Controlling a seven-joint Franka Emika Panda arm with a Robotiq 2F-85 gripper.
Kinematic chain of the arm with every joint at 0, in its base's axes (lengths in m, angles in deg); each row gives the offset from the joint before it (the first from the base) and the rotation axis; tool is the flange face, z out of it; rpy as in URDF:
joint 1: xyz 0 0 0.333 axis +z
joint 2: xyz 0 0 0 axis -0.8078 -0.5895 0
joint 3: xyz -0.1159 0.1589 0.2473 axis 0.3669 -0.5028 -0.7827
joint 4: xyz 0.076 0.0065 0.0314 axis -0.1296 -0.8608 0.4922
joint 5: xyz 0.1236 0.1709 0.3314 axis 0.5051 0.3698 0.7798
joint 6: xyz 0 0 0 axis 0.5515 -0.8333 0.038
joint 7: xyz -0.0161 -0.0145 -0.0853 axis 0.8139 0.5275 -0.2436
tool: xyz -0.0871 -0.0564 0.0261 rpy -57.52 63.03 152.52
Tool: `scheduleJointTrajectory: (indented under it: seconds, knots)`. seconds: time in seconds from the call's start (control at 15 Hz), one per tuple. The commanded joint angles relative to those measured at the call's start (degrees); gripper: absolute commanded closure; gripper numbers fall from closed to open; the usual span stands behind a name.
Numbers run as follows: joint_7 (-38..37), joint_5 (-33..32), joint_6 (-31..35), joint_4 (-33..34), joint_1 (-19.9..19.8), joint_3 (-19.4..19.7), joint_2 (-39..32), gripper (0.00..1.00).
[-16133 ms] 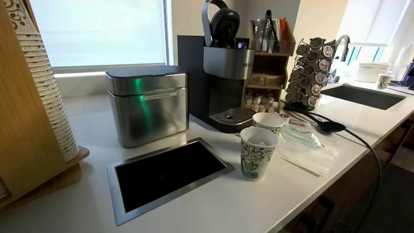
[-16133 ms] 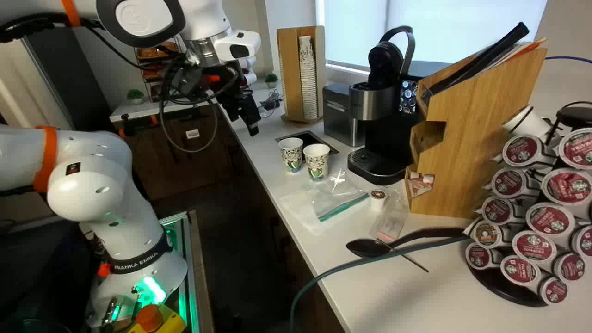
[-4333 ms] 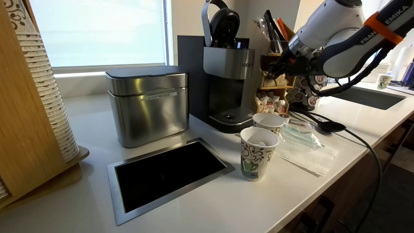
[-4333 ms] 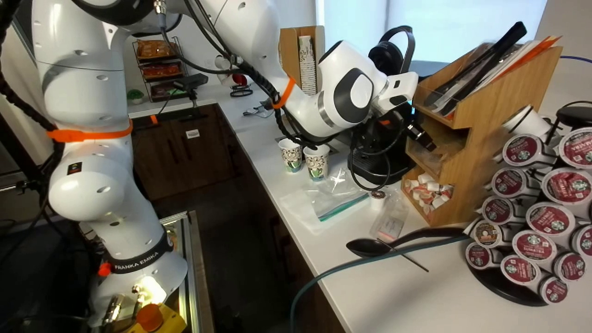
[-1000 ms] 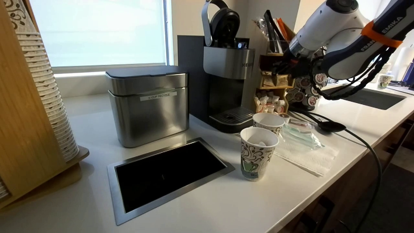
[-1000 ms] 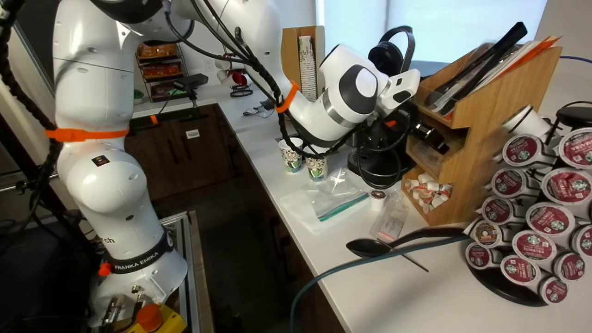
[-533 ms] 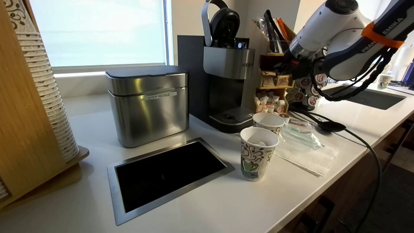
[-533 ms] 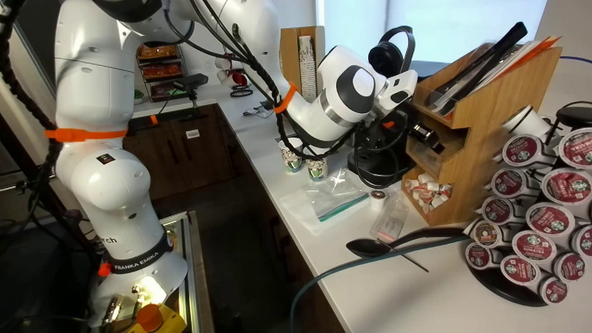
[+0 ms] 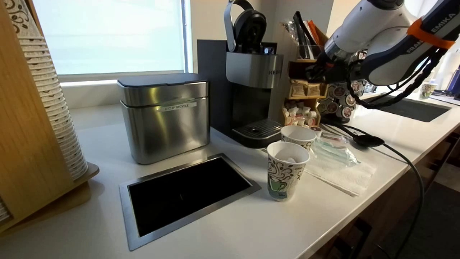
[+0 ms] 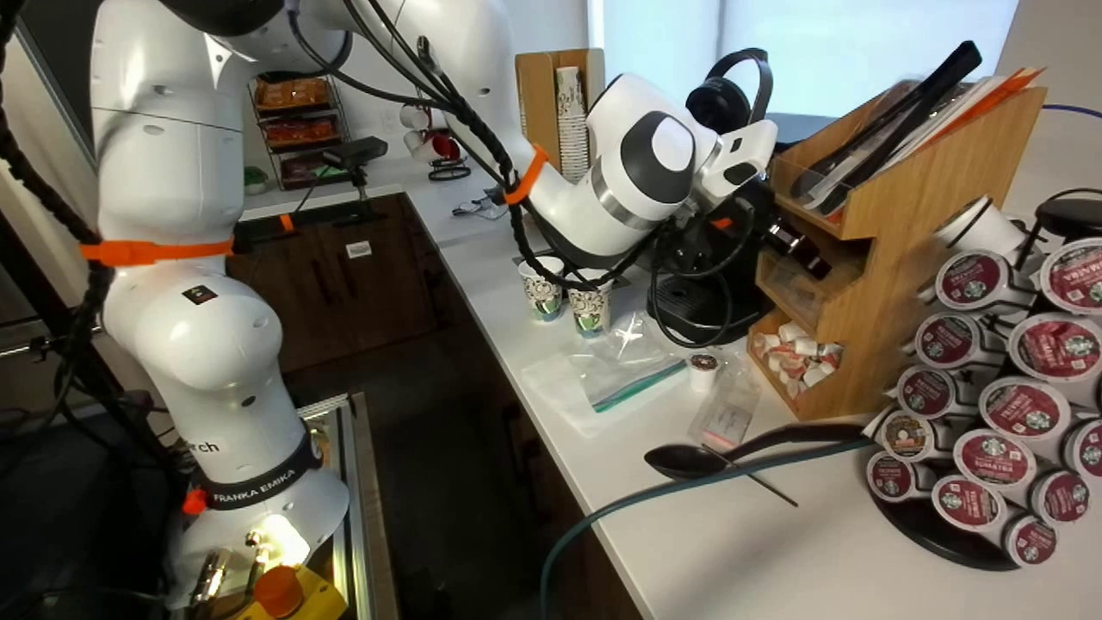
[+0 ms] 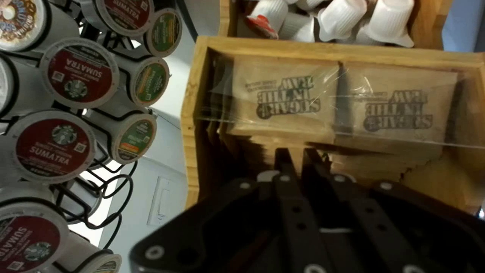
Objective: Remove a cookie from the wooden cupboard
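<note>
Wooden and honey-brown, the cupboard (image 10: 921, 258) stands on the counter (image 10: 732, 551) between the coffee machine (image 9: 253, 68) and the pod rack (image 10: 913, 525). We see the gripper (image 11: 296, 153) at its middle compartment (image 11: 303, 49), where sugar packets (image 11: 284, 94) lie behind a clear front (image 10: 792, 297). The gripper's fingertips (image 11: 283, 159) sit close, a narrow gap between them; whether they pinch anything, we cannot tell.

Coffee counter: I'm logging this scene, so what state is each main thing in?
Gripper: narrowly open, nothing visibly held
Wooden cupboard: upright, open-fronted
Sugar packets: two stacks side by side
Creamer cups: heaped loosely
Coffee machine: handle raised
Recycling bin: lid closed
Counter opening: uncovered
Two paper cups: upright
Zip bag: lying down, seal unclear
Black spoon: lying down
Pod rack: standing, loaded
Cup dispenser: loaded
</note>
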Motion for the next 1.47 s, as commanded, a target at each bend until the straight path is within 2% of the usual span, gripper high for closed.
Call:
scheduleJointTrajectory:
  seconds: [0.0,0.27,0.33,0.53,0.73,0.8,1.0,1.2,1.4]
  knots:
    - [-1.6,-0.2,-1.6,-2.3,2.4,2.0,2.3,0.53]
    - [-2.7,-0.8,-2.5,-3.2,5.3,4.5,3.7,0.22]
    - [-3.1,-1.0,-2.5,-3.2,6.3,5.4,3.8,0.17]
    - [-3.7,-1.7,-3.0,-3.4,10.1,8.6,3.9,0.10]
    - [-3.9,-2.1,-4.3,-4.0,13.7,11.8,3.2,0.16]
    - [-3.8,-2.0,-4.8,-4.3,14.6,12.4,3.0,0.20]
    - [-4.3,-2.0,-5.7,-5.2,17.8,15.2,1.9,0.21]
    - [-5.1,-0.9,-4.8,-5.3,19.0,16.6,-0.1,0.23]
    - [-6.5,-0.2,-4.0,-4.8,19.4,17.4,-2.1,0.19]
